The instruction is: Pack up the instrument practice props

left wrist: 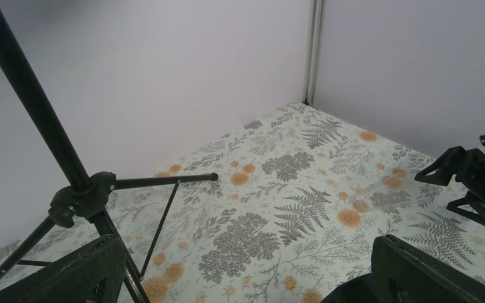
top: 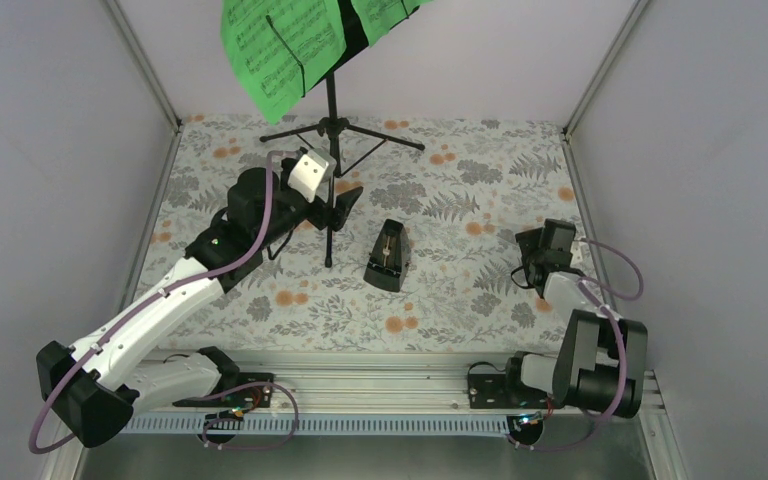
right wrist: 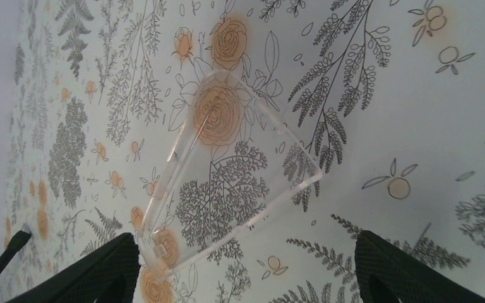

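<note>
A robot test cell in a lab, not a lived-in room — plain pale grey panel walls (top: 50, 150) meet at bare aluminium corner posts (top: 145, 62), boxing in a table spread with a printed floral cloth (top: 480, 190). Two white-and-black robot arms (top: 160, 305) are bolted to a slotted aluminium rail (top: 380, 398) at the near edge — purple cables (top: 628, 258) loop loose.

Floral-print table (top: 480, 185) with tripod music stand (top: 332, 128), metronome (top: 388, 258) and clear plastic piece (right wrist: 227, 183)

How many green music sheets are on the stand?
2: left sheet hangs low on the music stand; right sheet is cropped at the top edge. Others may be hidden.
</note>
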Controlling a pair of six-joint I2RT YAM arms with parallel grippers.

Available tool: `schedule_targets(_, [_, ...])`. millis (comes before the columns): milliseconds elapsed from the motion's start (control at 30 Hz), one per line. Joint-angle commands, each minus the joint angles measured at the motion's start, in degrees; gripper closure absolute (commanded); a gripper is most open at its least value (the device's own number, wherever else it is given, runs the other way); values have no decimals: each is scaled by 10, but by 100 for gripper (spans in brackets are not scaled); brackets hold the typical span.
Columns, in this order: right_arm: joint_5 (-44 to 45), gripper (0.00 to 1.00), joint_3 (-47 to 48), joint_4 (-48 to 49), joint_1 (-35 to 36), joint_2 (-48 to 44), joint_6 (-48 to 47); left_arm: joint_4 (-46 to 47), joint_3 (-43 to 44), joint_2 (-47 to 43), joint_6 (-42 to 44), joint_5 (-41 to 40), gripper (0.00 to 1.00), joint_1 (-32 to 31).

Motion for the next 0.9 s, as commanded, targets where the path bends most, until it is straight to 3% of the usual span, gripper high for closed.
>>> schedule_targets(0, [5,19,29,12,-6,42,25,0,1,-7,3,-5,4,2])
schedule_targets(267, [-5,23,52,37,-6,99,31,0,0,-5,4,-8,4,2])
schedule_targets(400, [-3,31,59,49,-6,119,20,0,0,-3,4,-8,4,2])
schedule_targets(733, [12,40,93,47,-6,179,-38,0,0,-4,3,-6,4,2])
schedule_targets(867, [3,52,113,39,-6,206,-76,0,0,-5,3,-7,4,2])
